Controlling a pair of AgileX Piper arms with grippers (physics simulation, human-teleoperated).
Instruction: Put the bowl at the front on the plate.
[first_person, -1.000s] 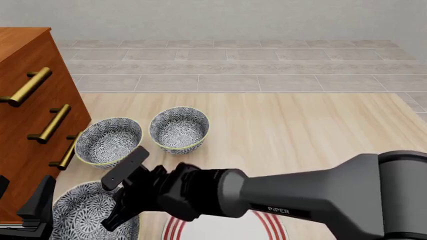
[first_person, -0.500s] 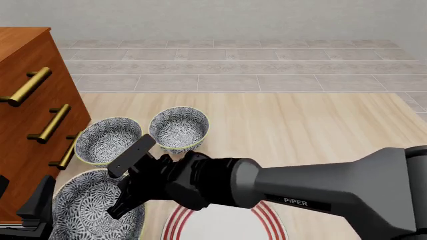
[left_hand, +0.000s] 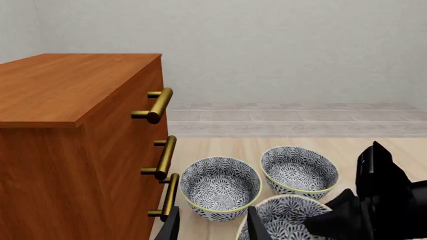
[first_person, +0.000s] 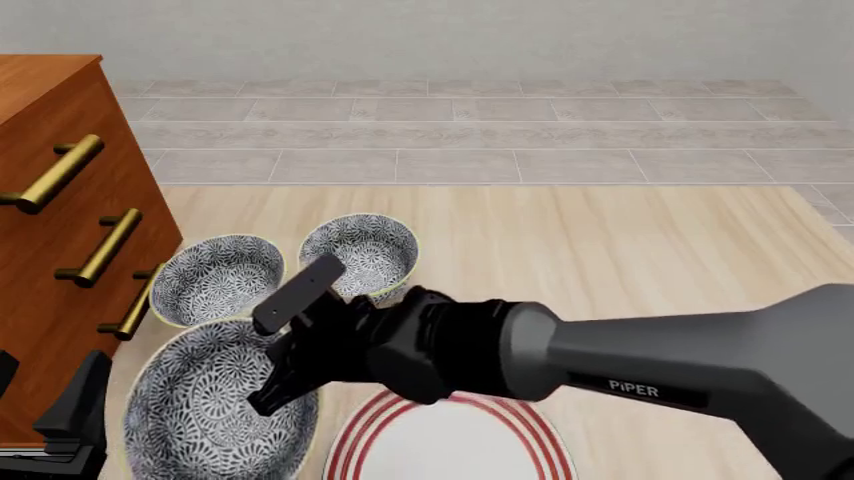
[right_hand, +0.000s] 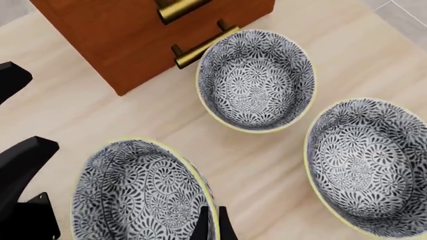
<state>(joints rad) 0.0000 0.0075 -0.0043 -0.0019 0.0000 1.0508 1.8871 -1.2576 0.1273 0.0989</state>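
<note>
Rim pinch on the bowl (first_person: 220, 405), held clear of the table.
My right gripper (right_hand: 210, 225) clamps only its thin rim, so slip or tilt is likely; the plate (first_person: 454, 445) lies just beside, under my wrist. My left gripper (left_hand: 212, 225) stands parted, empty.

what we count on the table

we see three patterned bowls: the front bowl (first_person: 214, 410), a second bowl (first_person: 216, 280) by the dresser, and a third bowl (first_person: 358, 257) beside it. one red-ringed plate (first_person: 447, 445). one wooden dresser (first_person: 60, 230) with three brass handles showing. two arms in view.
</note>
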